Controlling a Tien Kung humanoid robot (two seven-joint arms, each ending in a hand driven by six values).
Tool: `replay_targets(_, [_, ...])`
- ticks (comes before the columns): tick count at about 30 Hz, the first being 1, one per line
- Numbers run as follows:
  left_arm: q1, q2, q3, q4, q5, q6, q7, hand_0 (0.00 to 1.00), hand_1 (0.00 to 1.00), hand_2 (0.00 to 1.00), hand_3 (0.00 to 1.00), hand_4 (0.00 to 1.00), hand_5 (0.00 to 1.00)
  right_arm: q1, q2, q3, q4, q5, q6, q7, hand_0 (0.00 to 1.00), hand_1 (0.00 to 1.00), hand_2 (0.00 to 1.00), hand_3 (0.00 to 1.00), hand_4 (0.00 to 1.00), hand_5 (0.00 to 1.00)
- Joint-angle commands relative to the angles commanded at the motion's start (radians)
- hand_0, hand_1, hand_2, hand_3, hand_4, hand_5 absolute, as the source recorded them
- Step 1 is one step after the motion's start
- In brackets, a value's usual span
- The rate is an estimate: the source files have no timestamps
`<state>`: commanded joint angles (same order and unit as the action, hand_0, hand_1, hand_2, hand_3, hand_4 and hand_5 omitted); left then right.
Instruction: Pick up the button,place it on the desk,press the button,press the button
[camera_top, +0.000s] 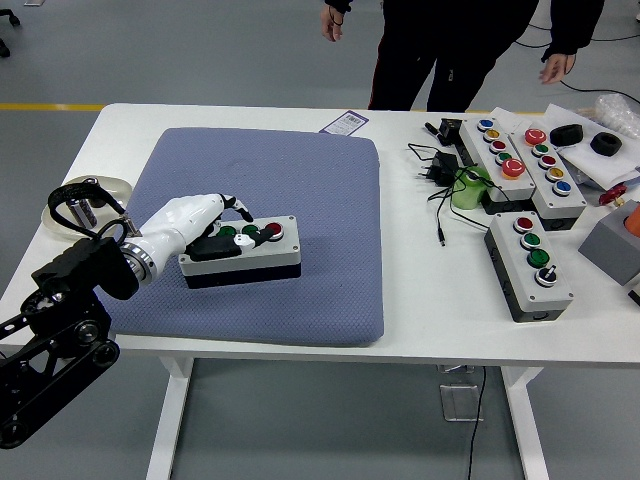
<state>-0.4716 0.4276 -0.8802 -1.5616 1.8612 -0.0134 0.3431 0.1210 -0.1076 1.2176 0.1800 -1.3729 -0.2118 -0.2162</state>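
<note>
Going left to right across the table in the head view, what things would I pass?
Left hand → grey button box on the blue mat → black power adapter → green object → button box with four buttons

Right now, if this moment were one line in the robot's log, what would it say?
left hand: on button box, fingers over its buttons | box: on blue mat | right hand: out of view | person: standing at far side

On the blue-grey textured mat (300, 240) you see a grey-and-black button box (245, 258) with green, black and red caps; the left hand (195, 228) beside it is white.
</note>
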Motion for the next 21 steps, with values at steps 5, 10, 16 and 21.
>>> replay_targets(5, [-0.017,-0.013,0.023,0.003,-0.012,0.021,-0.015,0.002,0.002,0.002,0.588,0.835,0.998,0.001,-0.001,-0.001,0.0,0.0,0.0,0.0,0.744,0.685,0.704,0.576,0.178,0.112])
replay_targets(10, [-0.044,-0.042,0.055,0.041,-0.004,0.017,-0.014,0.003,0.002,0.002,0.594,0.834,0.998,0.002,0.0,-0.003,0.0,0.0,0.0,0.0,0.744,0.684,0.704,0.576,0.178,0.112])
replay_targets(16, [-0.072,-0.064,0.077,0.088,0.011,0.012,-0.013,0.002,0.002,0.002,0.597,0.833,0.998,0.004,-0.001,-0.005,0.0,0.002,0.0,0.0,0.743,0.685,0.704,0.576,0.178,0.112])
replay_targets(21, [-0.085,-0.075,0.085,0.12,0.017,0.006,-0.012,0.002,0.002,0.002,0.598,0.833,0.998,0.004,-0.001,-0.007,0.0,0.004,0.0,0.0,0.743,0.685,0.704,0.576,0.178,0.111])
